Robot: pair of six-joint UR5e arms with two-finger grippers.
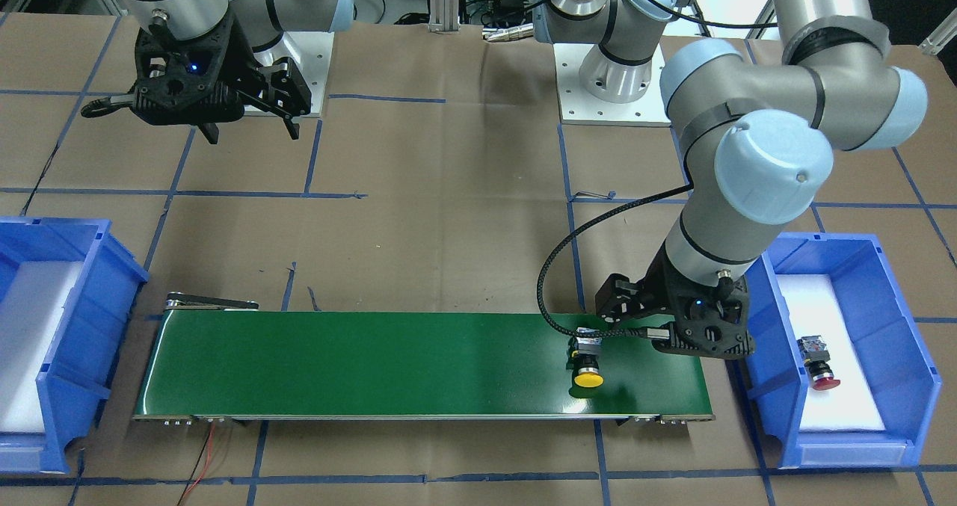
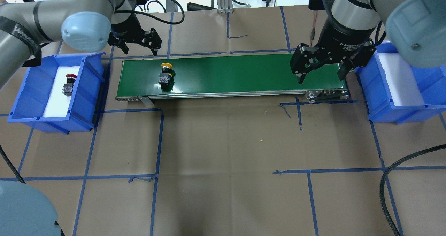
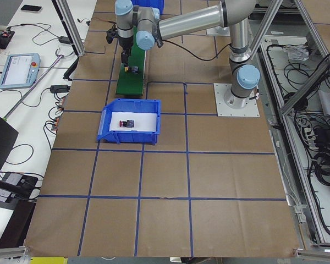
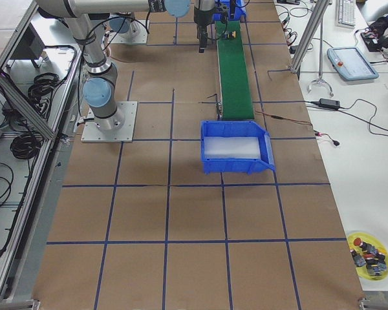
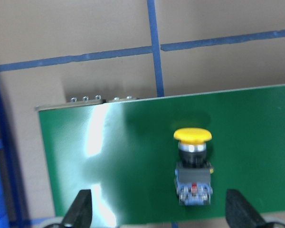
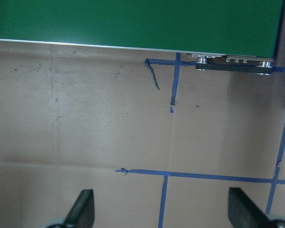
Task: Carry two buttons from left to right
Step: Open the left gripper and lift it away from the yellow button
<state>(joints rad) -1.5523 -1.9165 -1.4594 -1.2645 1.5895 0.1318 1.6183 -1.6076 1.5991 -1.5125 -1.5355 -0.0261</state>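
The yellow-capped button [image 2: 166, 75] lies on its side near the left end of the green conveyor belt [image 2: 226, 74]. It also shows in the front view [image 1: 588, 364] and the left wrist view [image 5: 194, 166]. The red-capped button [image 2: 69, 84] lies on white foam in the left blue bin [image 2: 89, 89], also seen from the front [image 1: 816, 360]. My left gripper [image 2: 139, 47] is open and empty, raised above the belt's left end by the yellow button; its fingers [image 5: 80, 211] are high above and to one side of the button. My right gripper [image 2: 320, 76] is open and empty over the table beside the belt's right end.
The right blue bin [image 2: 383, 103] with white foam stands past the belt's right end and holds no button. Brown paper with blue tape lines covers the table [image 2: 226, 152]. A yellow dish of spare parts [image 4: 370, 253] sits far off at the table's corner.
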